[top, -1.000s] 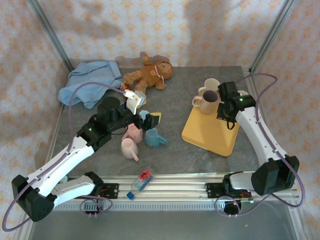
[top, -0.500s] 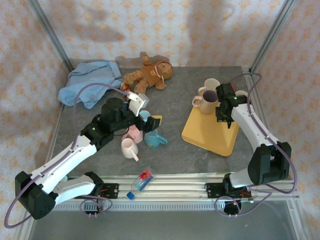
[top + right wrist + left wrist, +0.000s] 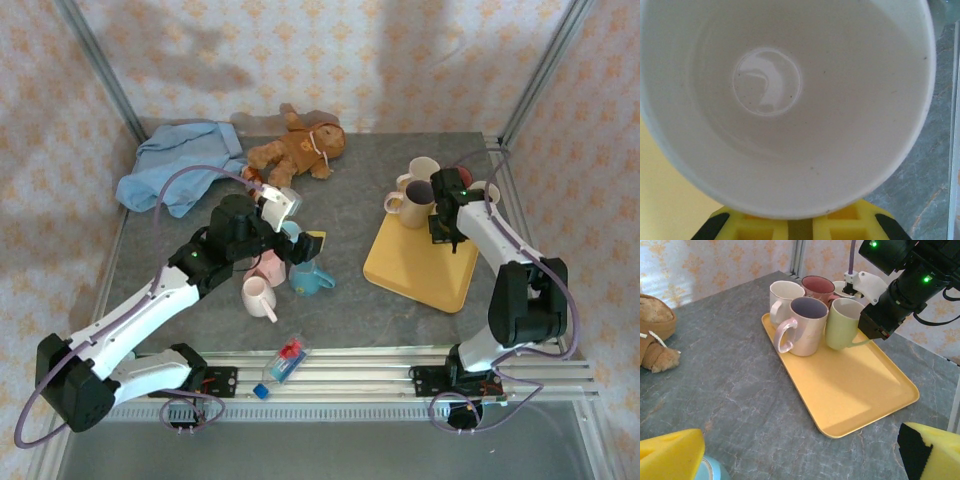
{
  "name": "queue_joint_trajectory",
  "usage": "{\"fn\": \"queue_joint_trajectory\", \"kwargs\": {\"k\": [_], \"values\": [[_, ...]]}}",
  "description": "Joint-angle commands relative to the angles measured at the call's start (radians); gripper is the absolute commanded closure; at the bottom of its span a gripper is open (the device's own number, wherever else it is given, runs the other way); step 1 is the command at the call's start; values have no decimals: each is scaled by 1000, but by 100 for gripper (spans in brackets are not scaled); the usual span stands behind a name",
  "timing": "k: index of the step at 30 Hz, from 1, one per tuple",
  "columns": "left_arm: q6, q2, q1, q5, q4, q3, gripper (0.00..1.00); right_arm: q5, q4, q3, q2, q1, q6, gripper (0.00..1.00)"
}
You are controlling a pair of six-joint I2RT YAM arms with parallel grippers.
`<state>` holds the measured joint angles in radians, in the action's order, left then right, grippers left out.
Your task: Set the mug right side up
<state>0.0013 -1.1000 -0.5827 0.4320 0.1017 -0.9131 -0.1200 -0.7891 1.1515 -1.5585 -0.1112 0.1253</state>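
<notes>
At the far end of the yellow tray (image 3: 865, 390), the right gripper (image 3: 800, 227) is closed tight on what looks to be the handle of the pale green mug (image 3: 840, 325). The mug stands mouth up on the tray, its clean pale inside showing to the bottom in the wrist view. It sits close against a lilac mug (image 3: 802, 332), with a cream mug (image 3: 782, 297) and a dusky pink mug (image 3: 817, 286) grouped just behind at the same end; the near half of the tray is bare. Off the tray's left side, over the grey table (image 3: 725, 375), the left gripper (image 3: 802, 455) hangs with its yellow pads spread as wide as they go and nothing between them. It is above a small cluster of mugs awaiting attention: a light blue mug (image 3: 310, 276) standing upright and two pink mugs, one (image 3: 258, 297) standing nearer the front edge and the other (image 3: 268, 265) tucked under the arm. By the look of it, the turning is done for the green mug and the step in hand is the set-down. The next move, as I judge it, calls for the right jaws to open and the arm to draw up and away from the tray's crowded end. It must do so without dragging the handle or nudging the lilac mug beside it. The waiting left arm seems placed to reach for one of the standing mugs left of the tray.
</notes>
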Motion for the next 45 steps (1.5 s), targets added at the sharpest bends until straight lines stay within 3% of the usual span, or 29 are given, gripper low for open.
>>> {"fn": "queue_joint_trajectory", "kwargs": {"k": [1,16,33,45], "values": [[19,3,-3,-26,-10,-5,0,-26,79,13,-9,16,8,100],[41,-70,-2,11,66,-48,0,-37,128,43,-87,29,26,100],[37,-41,-2,-21,75,-30,0,-7,124,48,-76,28,12,71],[-27,11,-3,-91,96,-11,0,74,63,-4,105,29,-59,57]]}}
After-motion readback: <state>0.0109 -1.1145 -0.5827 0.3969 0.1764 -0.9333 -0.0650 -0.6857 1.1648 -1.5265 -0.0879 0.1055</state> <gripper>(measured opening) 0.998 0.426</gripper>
